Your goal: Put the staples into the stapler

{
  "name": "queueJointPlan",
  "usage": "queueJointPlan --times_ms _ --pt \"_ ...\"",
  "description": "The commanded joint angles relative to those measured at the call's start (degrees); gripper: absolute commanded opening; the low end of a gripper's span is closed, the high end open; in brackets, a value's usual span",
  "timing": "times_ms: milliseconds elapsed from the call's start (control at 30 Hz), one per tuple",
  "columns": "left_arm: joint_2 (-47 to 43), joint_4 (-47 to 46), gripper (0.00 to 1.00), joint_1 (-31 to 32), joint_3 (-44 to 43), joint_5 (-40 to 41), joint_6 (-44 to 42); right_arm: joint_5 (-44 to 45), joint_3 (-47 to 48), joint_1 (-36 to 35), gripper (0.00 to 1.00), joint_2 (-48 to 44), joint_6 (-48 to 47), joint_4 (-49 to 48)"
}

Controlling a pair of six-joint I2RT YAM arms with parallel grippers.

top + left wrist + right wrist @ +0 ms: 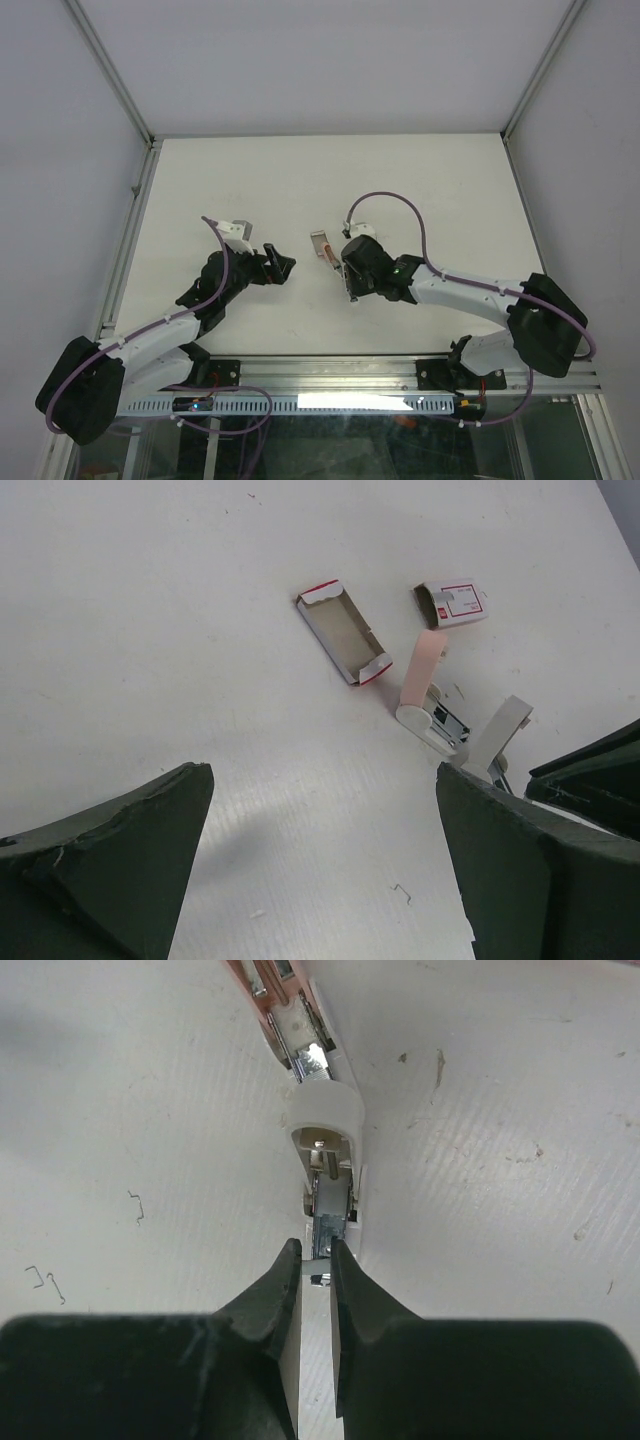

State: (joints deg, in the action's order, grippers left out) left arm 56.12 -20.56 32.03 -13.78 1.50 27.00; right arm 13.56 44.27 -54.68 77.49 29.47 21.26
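white table (250, 180), one stapler (428, 665), two boxes (342, 632)

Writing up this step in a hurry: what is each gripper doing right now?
Left gripper: open, holding nothing.
Right gripper: closed on a small strip of staples.

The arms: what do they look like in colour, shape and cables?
Both the left arm and the right arm have white links between bulky black joints. A purple cable runs along each. Each tool has two dark wedge-shaped fingers.
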Motion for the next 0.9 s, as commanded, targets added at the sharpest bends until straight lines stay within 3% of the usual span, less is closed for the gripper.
queueJointPlan --times_ms 0,867 --pt "-0.9 -2.0 0.99 -0.2 -0.1 1.3 -1.9 2.9 3.5 -0.8 0.09 1.5 1.1 0.0" --pt "-0.7 -1.5 0.99 -0.1 -0.5 0.9 -2.0 5.1 4.9 -2.0 0.09 5.1 1.6 2.3"
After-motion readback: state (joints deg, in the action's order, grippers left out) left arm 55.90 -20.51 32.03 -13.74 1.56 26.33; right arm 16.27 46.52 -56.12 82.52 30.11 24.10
